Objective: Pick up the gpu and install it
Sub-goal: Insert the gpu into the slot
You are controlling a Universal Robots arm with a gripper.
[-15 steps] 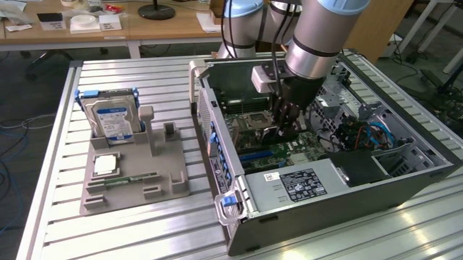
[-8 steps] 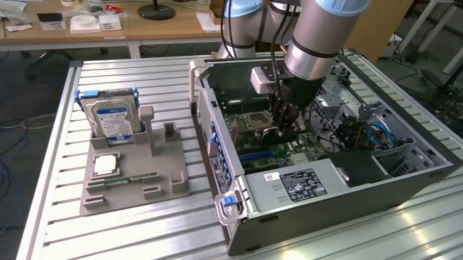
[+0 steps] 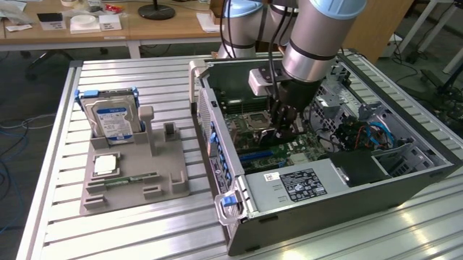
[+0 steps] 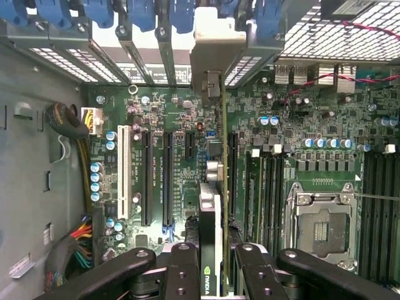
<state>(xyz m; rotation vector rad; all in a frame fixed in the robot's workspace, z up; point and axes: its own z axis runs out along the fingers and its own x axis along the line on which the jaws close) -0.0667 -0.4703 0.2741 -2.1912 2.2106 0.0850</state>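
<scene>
The gpu [image 4: 211,206] stands edge-on between my fingers [image 4: 181,269], a green logo on its near end. Its pale metal bracket [image 4: 215,50] reaches the blue-latched slot openings at the case's rear wall. The card sits low over the motherboard [image 4: 156,156], lined up along a long black expansion slot; whether it is seated I cannot tell. My gripper [image 4: 211,265] is shut on the card. In the exterior view the gripper [image 3: 283,132] is down inside the open computer case [image 3: 318,206], with the gpu [image 3: 274,136] dark beneath it.
Beside the card lie the empty CPU socket [image 4: 322,228], memory slots [image 4: 265,187] and cable bundles [image 4: 75,244]. On the exterior view's left a grey fixture [image 3: 134,173] holds a silver hard drive [image 3: 110,116], a green memory stick [image 3: 130,179] and a small white chip [image 3: 106,164].
</scene>
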